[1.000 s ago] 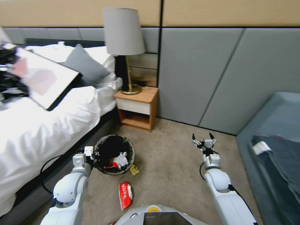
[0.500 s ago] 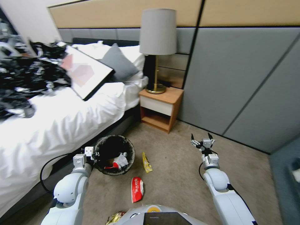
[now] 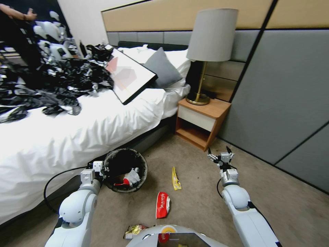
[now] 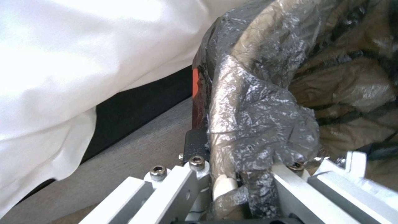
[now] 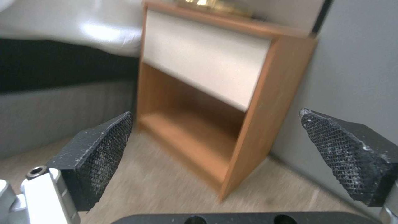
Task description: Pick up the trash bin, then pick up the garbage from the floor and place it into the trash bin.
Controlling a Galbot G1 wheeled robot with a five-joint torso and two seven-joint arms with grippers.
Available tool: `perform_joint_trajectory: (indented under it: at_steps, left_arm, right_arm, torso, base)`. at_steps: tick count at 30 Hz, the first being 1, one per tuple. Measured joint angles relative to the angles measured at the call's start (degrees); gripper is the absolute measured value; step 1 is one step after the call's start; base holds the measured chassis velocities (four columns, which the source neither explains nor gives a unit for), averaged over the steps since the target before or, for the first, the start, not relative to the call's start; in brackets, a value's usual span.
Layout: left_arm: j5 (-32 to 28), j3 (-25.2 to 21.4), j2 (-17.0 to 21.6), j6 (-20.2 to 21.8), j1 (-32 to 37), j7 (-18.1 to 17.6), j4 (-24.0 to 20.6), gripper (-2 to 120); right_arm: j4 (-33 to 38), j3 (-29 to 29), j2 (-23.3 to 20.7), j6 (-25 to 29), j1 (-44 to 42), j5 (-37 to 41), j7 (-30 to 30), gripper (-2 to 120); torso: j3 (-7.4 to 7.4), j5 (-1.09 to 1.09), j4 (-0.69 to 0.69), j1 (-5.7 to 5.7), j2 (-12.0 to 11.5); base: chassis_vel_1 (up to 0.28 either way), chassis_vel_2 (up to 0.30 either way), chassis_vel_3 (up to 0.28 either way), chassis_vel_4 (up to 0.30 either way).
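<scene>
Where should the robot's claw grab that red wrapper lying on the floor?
Probably across its narrow middle, coming straight down from above. The red wrapper lies flat and long on the carpet, so only its top side is free, and its slim width fits between open fingers. The right claw hangs open and empty above the floor; the left claw is shut on the trash bin rim.
</scene>
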Motion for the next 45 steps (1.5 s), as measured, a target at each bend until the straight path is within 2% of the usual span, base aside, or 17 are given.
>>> perform_joint_trajectory:
  at_steps: [1,3,4,5,8,10,12,13,15,16,18,20,22,27,34,37,45]
  left_arm:
    - [0.00,0.00,0.00,0.00,0.00,0.00,0.00,0]
    - [0.47,-0.03,-0.11,0.00,0.09,0.12,0.08,0]
    - [0.63,-0.07,-0.16,0.00,0.17,0.17,0.08,0]
    - [0.63,-0.07,-0.16,0.00,0.17,0.17,0.08,0]
    - [1.06,-0.25,-0.38,0.00,0.58,0.23,-0.02,0]
    - [1.15,-0.30,-0.45,0.00,0.68,0.23,-0.07,0]
    - [1.57,-0.33,-0.63,0.00,0.98,0.40,-0.30,0]
    - [1.57,-0.33,-0.63,0.00,0.98,0.40,-0.30,0]
    - [2.18,-0.24,-0.75,0.00,1.18,0.65,-0.65,0]
    - [2.18,-0.24,-0.75,0.00,1.18,0.65,-0.65,0]
    - [2.68,-0.19,-0.79,0.00,1.06,0.88,-0.79,0]
    - [2.68,-0.19,-0.79,0.00,1.06,0.88,-0.79,0]
    - [3.23,-0.30,-0.54,0.00,0.92,1.12,-0.71,0]
    - [3.70,-0.29,-0.72,0.00,0.86,1.35,-0.12,0]
    - [4.22,0.28,-0.96,0.00,0.65,1.53,0.61,0]
    - [4.45,0.56,-0.97,-0.01,0.57,1.63,0.93,0]
    - [4.83,0.65,-1.24,0.00,0.88,1.81,1.25,0]
  right_arm:
    - [0.00,0.00,0.00,0.00,0.00,0.00,0.00,100]
    - [-0.52,-5.00,-5.08,-4.63,4.95,6.08,1.34,100]
    - [-0.94,-7.31,-6.84,-6.51,7.44,9.01,1.69,100]
    - [-0.94,-7.31,-6.84,-6.51,7.44,9.01,1.69,100]
    - [-3.44,-15.85,-10.97,-13.56,16.42,19.25,2.94,100]
    - [-4.34,-17.78,-11.57,-15.42,18.62,21.66,3.04,100]
    - [-8.36,-23.93,-12.28,-22.62,26.04,30.70,3.07,100]
    - [-8.36,-23.93,-12.28,-22.62,26.04,30.70,3.07,100]
    - [-13.01,-27.55,-11.66,-28.97,32.60,37.55,2.46,100]
    - [-13.01,-27.55,-11.66,-28.97,32.60,37.55,2.46,100]
    - [-19.36,-30.71,-10.29,-32.11,37.71,42.85,1.30,100]
    - [-19.36,-30.71,-10.29,-32.11,37.71,42.85,1.30,100]
    - [-26.54,-34.96,-8.81,-32.53,41.50,43.87,-0.67,100]
    - [-31.71,-38.44,-6.72,-32.46,43.52,42.98,-1.58,100]
    - [-35.36,-40.69,-3.14,-32.20,43.52,41.42,-1.37,100]
    - [-38.40,-40.86,0.65,-32.02,42.72,40.91,-0.56,100]
    - [-40.05,-42.98,3.84,-31.90,42.55,41.20,0.13,100]
  torso:
    - [0.00,0.00,0.00,0.00,0.00]
    - [0.00,-0.01,0.05,0.00,0.00]
    - [0.00,-0.01,0.03,0.00,0.00]
    - [0.00,-0.01,0.03,0.00,0.00]
    - [0.01,0.00,0.05,0.00,0.00]
    - [0.01,-0.01,0.04,0.00,0.00]
    - [0.01,0.00,0.04,0.00,0.00]
    - [0.01,0.00,0.04,0.00,0.00]
    - [0.01,0.00,0.05,0.00,0.00]
    - [0.01,0.00,0.05,0.00,0.00]
    - [0.01,-0.02,0.05,0.00,0.00]
    - [0.01,-0.02,0.05,0.00,0.00]
    - [0.01,-0.02,0.03,0.00,0.00]
    - [0.01,-0.02,0.03,0.01,0.00]
    - [0.01,-0.02,0.04,0.00,0.00]
    - [0.01,-0.02,0.04,0.00,0.00]
    - [0.01,-0.02,0.04,0.00,0.00]
  base:
    - [0.000,0.000,0.000,0.000]
    - [0.000,0.000,0.000,0.000]
    - [0.000,0.000,0.000,0.000]
    - [0.000,0.000,0.000,0.000]
    - [0.000,0.000,0.000,0.000]
    - [0.000,0.000,0.000,0.000]
    - [0.000,0.000,0.000,0.000]
    - [0.000,0.000,0.000,0.000]
    - [0.000,0.000,0.000,0.000]
    - [0.000,0.000,0.000,0.000]
    - [0.000,0.000,0.000,0.000]
    - [0.000,0.000,0.000,0.000]
    - [0.000,0.000,0.000,0.000]
    - [0.000,0.000,0.000,0.000]
    - [0.000,0.000,0.000,0.000]
    - [0.000,0.000,0.000,0.000]
    - [0.000,0.000,0.000,0.000]
